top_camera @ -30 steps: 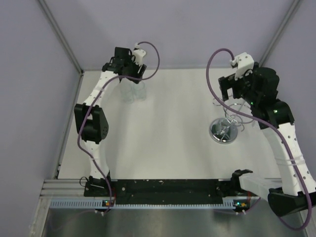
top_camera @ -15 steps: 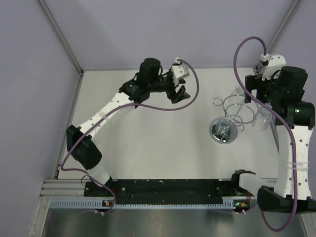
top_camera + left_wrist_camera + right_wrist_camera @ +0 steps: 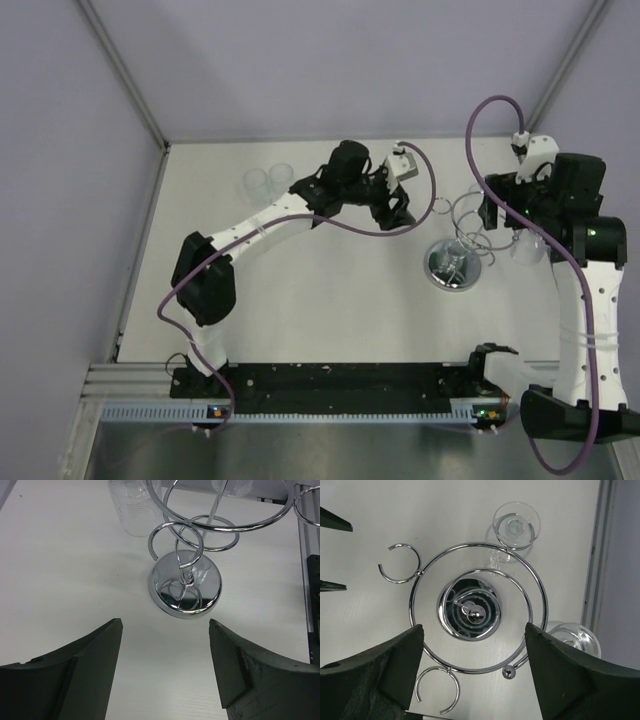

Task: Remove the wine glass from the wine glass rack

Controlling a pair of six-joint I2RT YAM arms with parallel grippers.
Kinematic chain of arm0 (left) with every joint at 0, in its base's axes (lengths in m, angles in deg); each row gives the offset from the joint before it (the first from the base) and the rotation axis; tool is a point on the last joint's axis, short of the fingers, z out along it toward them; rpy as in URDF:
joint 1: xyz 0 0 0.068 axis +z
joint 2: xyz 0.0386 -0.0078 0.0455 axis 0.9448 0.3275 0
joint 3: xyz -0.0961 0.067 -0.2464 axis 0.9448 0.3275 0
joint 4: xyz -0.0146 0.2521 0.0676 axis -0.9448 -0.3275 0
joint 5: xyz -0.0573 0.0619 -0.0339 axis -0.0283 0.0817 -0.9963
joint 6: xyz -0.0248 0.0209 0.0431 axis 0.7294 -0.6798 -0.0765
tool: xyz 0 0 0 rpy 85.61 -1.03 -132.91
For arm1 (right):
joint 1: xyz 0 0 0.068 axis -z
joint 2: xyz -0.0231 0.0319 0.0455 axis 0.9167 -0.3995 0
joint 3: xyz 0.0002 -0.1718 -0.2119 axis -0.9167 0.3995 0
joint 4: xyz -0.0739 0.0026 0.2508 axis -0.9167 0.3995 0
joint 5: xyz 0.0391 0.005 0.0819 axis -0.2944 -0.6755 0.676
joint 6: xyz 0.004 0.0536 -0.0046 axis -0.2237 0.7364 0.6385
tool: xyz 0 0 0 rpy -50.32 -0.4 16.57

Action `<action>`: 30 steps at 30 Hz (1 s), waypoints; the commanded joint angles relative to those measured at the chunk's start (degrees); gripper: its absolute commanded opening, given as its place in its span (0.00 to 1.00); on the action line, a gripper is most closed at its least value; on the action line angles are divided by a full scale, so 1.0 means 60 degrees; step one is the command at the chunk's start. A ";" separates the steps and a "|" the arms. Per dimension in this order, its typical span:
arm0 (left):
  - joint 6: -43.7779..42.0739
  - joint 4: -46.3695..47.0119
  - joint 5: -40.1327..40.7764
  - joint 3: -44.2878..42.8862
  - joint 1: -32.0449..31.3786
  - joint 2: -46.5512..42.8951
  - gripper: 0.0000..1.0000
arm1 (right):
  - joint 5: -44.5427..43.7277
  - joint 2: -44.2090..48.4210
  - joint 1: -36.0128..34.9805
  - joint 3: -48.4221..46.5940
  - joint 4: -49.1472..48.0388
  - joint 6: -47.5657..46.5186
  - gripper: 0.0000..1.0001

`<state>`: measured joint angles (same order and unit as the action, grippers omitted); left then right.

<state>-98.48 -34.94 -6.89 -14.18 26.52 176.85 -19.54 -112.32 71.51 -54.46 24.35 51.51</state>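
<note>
The chrome wine glass rack stands on its mirror disc base, its wire rings spread above. In the right wrist view one wine glass hangs upside down in a far ring, and a second wine glass hangs at the right. My right gripper is open and empty, directly above the rack. My left gripper is open and empty, well above the table and facing the rack base from the left. A hanging glass shows behind the rack in the left wrist view.
Two clear glasses stand at the table's back left. Two empty open rings stick out on the rack's left and near sides. The enclosure's right wall is close behind the rack.
My left arm has swung from the two glasses at the back left across to the rack, jaws open. My right gripper moved right and toward the front, and is still moving above the rack.
</note>
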 commanded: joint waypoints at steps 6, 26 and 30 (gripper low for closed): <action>0.0171 0.0491 0.0231 0.0429 -0.0034 -0.0799 0.75 | 0.0768 -0.0153 0.0094 0.0777 -0.1490 -0.0118 0.68; -0.0239 0.0095 0.0553 0.1031 -0.0019 -0.1284 0.74 | 0.0755 -0.0270 0.0080 0.1349 -0.2165 0.0059 0.40; -0.0254 0.0066 0.0597 0.1016 -0.0019 -0.1269 0.74 | 0.0769 -0.0182 0.0080 0.1393 -0.2180 0.0015 0.27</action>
<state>-98.88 -35.26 -3.81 -8.15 26.52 172.15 -14.93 -114.44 71.51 -45.98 12.94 51.33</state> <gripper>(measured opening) 0.741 0.319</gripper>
